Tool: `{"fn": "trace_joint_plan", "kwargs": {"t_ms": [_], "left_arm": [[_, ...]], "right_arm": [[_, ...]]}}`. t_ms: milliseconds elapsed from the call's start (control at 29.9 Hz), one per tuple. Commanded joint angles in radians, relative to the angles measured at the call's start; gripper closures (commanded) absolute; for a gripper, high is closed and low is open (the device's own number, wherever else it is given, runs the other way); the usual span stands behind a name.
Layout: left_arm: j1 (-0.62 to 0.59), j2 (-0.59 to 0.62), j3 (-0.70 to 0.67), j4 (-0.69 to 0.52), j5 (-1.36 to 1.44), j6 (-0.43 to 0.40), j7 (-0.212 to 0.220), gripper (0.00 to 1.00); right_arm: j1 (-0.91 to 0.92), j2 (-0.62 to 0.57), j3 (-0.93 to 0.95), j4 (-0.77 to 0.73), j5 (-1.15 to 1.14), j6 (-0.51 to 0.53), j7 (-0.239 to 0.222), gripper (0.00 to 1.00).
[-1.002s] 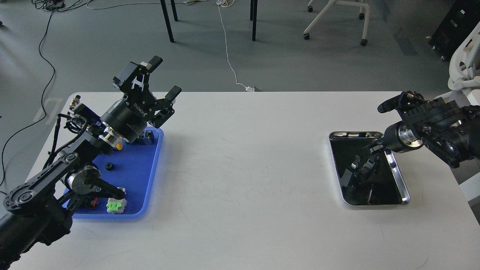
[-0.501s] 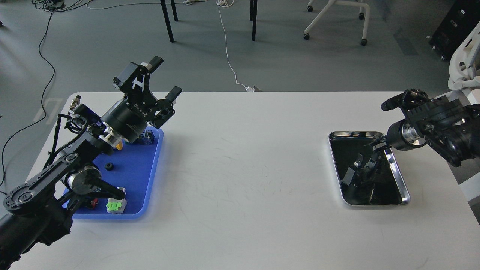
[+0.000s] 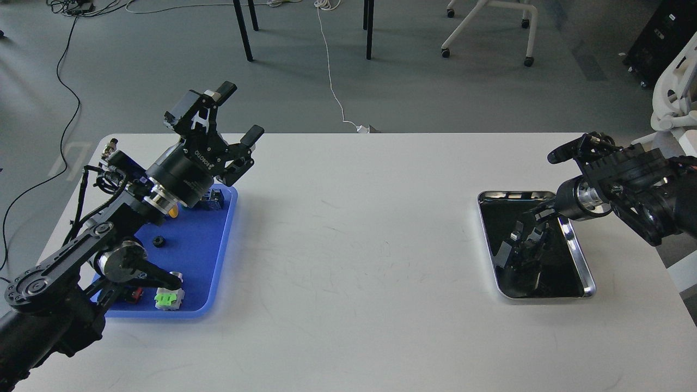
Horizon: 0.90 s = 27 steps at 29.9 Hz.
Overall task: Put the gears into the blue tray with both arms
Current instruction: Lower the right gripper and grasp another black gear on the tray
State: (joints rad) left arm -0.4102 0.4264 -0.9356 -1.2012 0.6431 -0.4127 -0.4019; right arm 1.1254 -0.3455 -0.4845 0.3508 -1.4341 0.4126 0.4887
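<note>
Black left tool [image 3: 233,115] lettered ROBOTIQ, fingers apart above blue tray [image 3: 218,256], right tool [image 3: 536,213] state unclear

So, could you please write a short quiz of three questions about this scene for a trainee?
1. True or false: the left gripper is shut.
2. Where does the small black gear lie? A: on the bare table. B: in the blue tray. C: between the left gripper's fingers.
3. Short answer: which tray is the right gripper reaching over?

Key:
1. False. Its fingers stand wide apart.
2. B.
3. The steel tray.
</note>
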Motion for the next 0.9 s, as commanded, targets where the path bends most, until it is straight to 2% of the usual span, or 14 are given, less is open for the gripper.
{"fn": "trace_joint_plan", "kwargs": {"t_ms": [0,869], "left_arm": [[0.002,0.000,-0.005,-0.001,0.000,0.000,0.000,0.02],[0.004,0.002,-0.008,-0.003,0.000,-0.001,0.000,0.02]], "right_arm": [[0.002,0.002,0.001,0.000,0.000,0.000,0.000,0.40],[-0.010,0.013,0.004,-0.026,0.001,-0.003,0.000,0.41]]}}
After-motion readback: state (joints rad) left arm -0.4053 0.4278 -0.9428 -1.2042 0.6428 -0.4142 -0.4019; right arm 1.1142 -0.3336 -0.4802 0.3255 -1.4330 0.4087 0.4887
